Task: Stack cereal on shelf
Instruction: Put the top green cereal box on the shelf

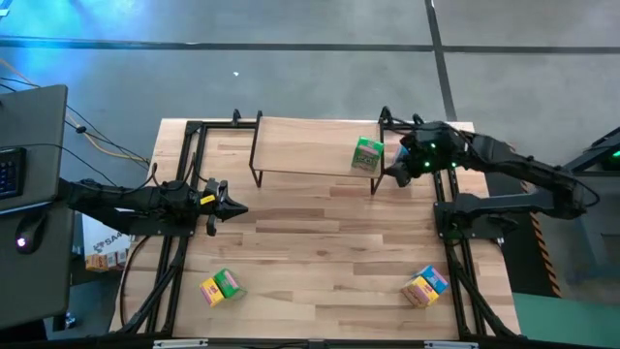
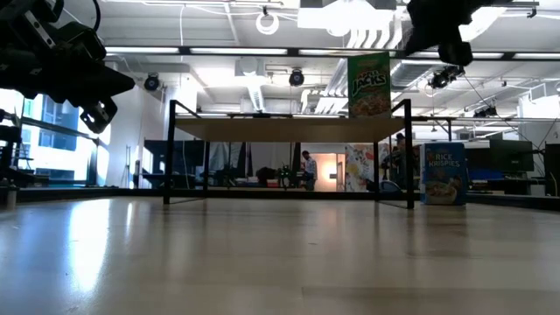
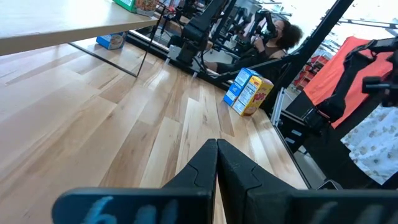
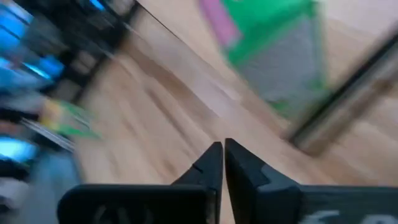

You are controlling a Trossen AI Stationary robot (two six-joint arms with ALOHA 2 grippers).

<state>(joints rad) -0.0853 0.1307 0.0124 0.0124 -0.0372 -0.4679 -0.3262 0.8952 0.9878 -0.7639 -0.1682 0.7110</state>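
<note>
Cereal boxes were spread over four spots, as we saw from above: a green box (image 1: 367,155) stood upright on the shelf (image 1: 300,147), near the plank's right end, a blue one showed beside that end, partly under the right gripper, a yellow and green pair (image 1: 221,287) lay touching each other on the wooden table (image 1: 320,242) near its front left corner, and a yellow and blue pair (image 1: 425,286) lay together near the front right corner. In the low view we read the green carton (image 2: 369,84) as an Apple Jacks box standing on the light plank (image 2: 289,129), and a blue Rice Krispies box (image 2: 444,173) stood upright on the table just beyond the shelf's right-hand black leg. We found the right gripper (image 1: 395,172) just beside the shelf's right end, close to the green box but not touching it; its wrist camera showed its two dark fingers (image 4: 211,163) pressed nearly together with nothing between them, the green box blurred ahead. The left gripper (image 1: 235,207) waited over the table's left side, in front of the shelf's left legs, and its own fingers (image 3: 208,165) likewise met tip to tip, empty. Past them we saw the yellow and blue pair (image 3: 248,92), and a person sat beyond the table's far edge.
</note>
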